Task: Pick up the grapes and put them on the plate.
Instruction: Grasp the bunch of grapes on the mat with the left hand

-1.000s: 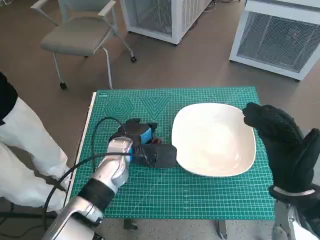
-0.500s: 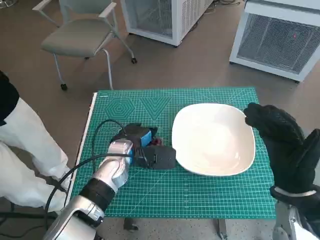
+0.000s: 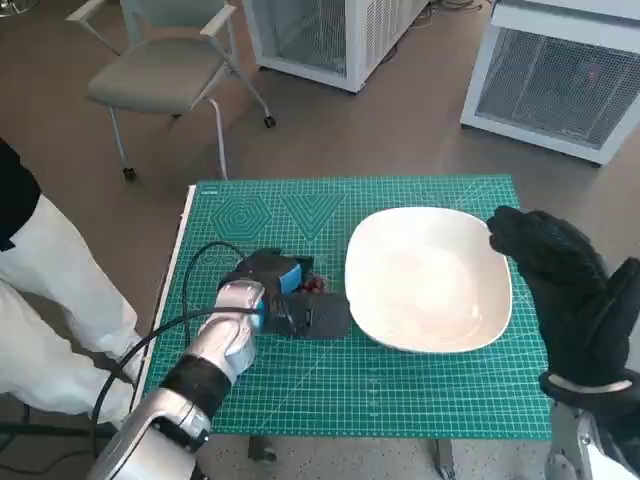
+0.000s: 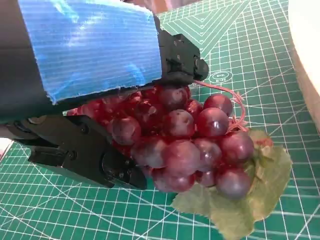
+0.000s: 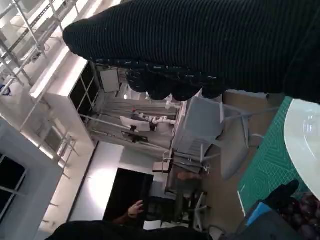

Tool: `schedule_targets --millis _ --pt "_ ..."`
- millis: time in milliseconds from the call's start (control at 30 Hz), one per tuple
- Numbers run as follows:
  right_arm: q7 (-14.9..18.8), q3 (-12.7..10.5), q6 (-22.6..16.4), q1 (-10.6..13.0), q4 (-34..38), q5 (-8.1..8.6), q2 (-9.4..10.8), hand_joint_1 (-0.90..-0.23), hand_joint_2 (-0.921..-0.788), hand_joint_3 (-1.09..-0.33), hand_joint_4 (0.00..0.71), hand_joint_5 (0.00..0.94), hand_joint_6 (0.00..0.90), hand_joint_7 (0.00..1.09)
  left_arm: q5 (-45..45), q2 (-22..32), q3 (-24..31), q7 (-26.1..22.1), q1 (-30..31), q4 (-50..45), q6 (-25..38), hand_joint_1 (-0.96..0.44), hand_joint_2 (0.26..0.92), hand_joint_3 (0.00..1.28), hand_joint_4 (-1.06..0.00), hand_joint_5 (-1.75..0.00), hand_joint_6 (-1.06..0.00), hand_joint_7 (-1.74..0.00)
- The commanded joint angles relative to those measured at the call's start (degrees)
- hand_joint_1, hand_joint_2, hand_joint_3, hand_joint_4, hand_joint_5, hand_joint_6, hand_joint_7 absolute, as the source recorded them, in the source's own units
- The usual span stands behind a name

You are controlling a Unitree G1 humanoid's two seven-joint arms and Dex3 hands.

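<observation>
A: where are the grapes (image 4: 190, 145) right now?

B: on the green mat (image 3: 400, 390), just left of the plate (image 3: 430, 278), not on it yet. The left hand (image 3: 285, 290) has its open fingers (image 4: 90, 155) either side of the bunch, not yet closed

A: and the right hand (image 3: 560, 285)?

B: hanging at the plate's right edge, holding nothing. Can't tell whether its fingers are curled or loose

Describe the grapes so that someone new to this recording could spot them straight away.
Start at the green cutting mat and find the big white plate on it. Just beside the plate's edge, the left hand has its open fingers either side of the grapes: a dark red bunch with a pale green leaf, the only fruit on the mat.
</observation>
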Motion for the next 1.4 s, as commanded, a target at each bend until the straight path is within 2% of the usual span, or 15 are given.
schedule_targets --millis 33,200,367,467,500,567,600,633,700,800,1000,1100,1233,1400 --pt "-0.11 -0.12 0.55 0.7 0.79 0.24 -0.18 -0.495 -0.921 -0.57 0.417 0.547 0.18 0.91 -0.71 -1.04 -0.6 0.83 -1.61 3.31 -0.67 0.07 0.853 0.04 -0.23 -0.05 -0.3 -0.01" --pt "0.03 -0.2 0.38 0.54 1.16 0.3 -0.21 -0.496 -0.921 -0.569 0.418 0.547 0.181 0.91 -0.3 -1.93 -1.58 2.32 -2.53 6.4 -1.41 0.07 0.875 0.05 -0.29 -0.07 -0.32 -0.01" --pt "0.05 -0.23 0.45 0.37 1.23 0.39 -0.27 -0.497 -0.921 -0.566 0.419 0.545 0.183 0.91 0.04 -2.47 -2.69 4.08 -3.16 8.62 -2.18 0.01 0.876 0.05 -0.29 -0.05 -0.32 -0.01" --pt "0.0 -0.25 0.48 0.28 1.2 0.34 -0.31 -0.497 -0.921 -0.566 0.42 0.544 0.184 0.91 -0.07 -2.65 -2.82 5.77 -3.41 9.74 -2.72 0.03 0.892 0.05 -0.34 -0.08 -0.34 -0.01" --pt "-0.02 -0.25 0.48 0.25 1.2 0.31 -0.32 -0.497 -0.921 -0.566 0.42 0.544 0.185 0.9 -0.15 -2.71 -2.79 6.42 -3.49 10.14 -2.87 0.07 0.901 0.07 -0.37 -0.23 -0.35 -0.01" --pt "-0.05 -0.25 0.48 0.2 1.18 0.26 -0.34 -0.497 -0.921 -0.566 0.421 0.543 0.185 0.9 -0.33 -2.82 -2.69 7.87 -3.59 10.88 -3.13 0.18 0.903 0.17 -0.39 -0.69 -0.39 -0.02" --pt "-0.07 -0.25 0.48 0.18 1.16 0.23 -0.36 -0.497 -0.921 -0.566 0.421 0.543 0.186 0.9 -0.42 -2.85 -2.62 8.62 -3.54 11.14 -3.26 0.24 0.884 0.27 -0.39 -0.99 -0.43 -0.03" --pt "-0.08 -0.25 0.47 0.17 1.14 0.21 -0.37 -0.497 -0.921 -0.566 0.421 0.542 0.186 0.9 -0.52 -2.85 -2.56 9.22 -3.43 11.28 -3.36 0.28 0.851 0.38 -0.38 -1.2 -0.46 -0.04" --pt "-0.07 -0.25 0.44 0.16 1.13 0.18 -0.4 -0.496 -0.921 -0.566 0.421 0.542 0.186 0.9 -0.75 -2.8 -2.44 10.04 -3.16 11.36 -3.49 0.33 0.775 0.59 -0.36 -1.47 -0.53 -0.07" --pt "0.0 -0.3 0.31 0.16 1.21 0.2 -0.47 -0.496 -0.921 -0.566 0.422 0.541 0.187 0.9 -1.27 -2.66 -2.22 10.51 -2.95 11.37 -3.61 0.36 0.715 0.75 -0.35 -1.66 -0.6 -0.1" --pt "-0.06 -0.25 0.08 0.28 1.07 0.14 -0.52 -0.496 -0.921 -0.566 0.422 0.539 0.188 0.9 -1.99 -2.4 -2.25 10.63 -2.95 11.39 -4.01 0.37 0.687 0.82 -0.34 -1.73 -0.47 -0.03" --pt "-0.05 -0.21 -0.03 0.24 1.16 0.14 -0.51 -0.496 -0.921 -0.566 0.423 0.537 0.188 0.9 -2.11 -2.23 -2.34 10.61 -2.93 11.37 -4.29 0.37 0.681 0.82 -0.35 -1.73 -0.44 -0.02" --pt "0.06 -0.17 -0.21 0.13 1.41 0.14 -0.5 -0.496 -0.921 -0.565 0.423 0.536 0.188 0.9 -2.19 -1.94 -2.49 10.49 -2.86 11.19 -4.65 0.37 0.685 0.8 -0.36 -1.71 -0.47 -0.03" --pt "0.1 -0.1 -0.3 0.07 1.59 0.17 -0.47 -0.496 -0.921 -0.565 0.424 0.534 0.189 0.9 -2.25 -1.49 -2.53 10.33 -2.72 11.07 -5.49 0.37 0.714 0.72 -0.39 -1.66 -0.58 -0.08"
